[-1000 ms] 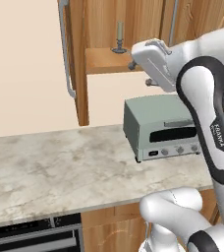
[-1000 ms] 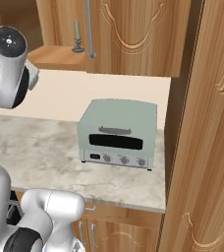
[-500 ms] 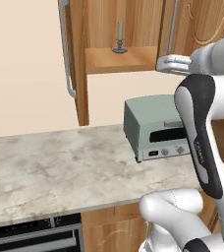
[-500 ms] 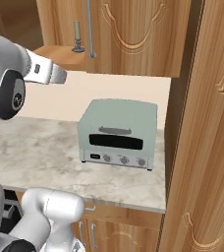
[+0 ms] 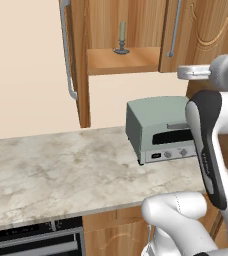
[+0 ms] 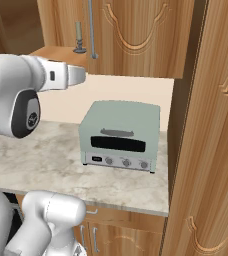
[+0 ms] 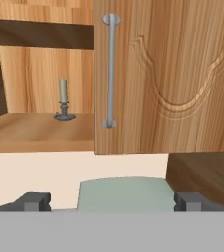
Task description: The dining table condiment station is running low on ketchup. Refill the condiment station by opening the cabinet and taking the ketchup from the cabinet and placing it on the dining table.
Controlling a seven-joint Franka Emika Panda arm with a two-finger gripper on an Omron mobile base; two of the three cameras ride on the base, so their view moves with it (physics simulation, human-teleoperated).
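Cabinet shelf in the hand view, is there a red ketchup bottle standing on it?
No, the cabinet shelf carries just a grey candlestick.

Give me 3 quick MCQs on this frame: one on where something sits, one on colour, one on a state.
1. Where is the grey candlestick?
A. on the counter
B. on the cabinet shelf
C. on top of the toaster oven

2. What colour is the toaster oven?
A. pale green
B. red
C. black

3. How do the cabinet's doors stand?
A. both shut
B. both swung open
C. left door open, right door shut

Answers:
1. B, it stands upright on the wooden shelf inside the open half.
2. A, its body is pale green with a dark window.
3. C, the left door is swung out edge-on, and the right door still covers its half.
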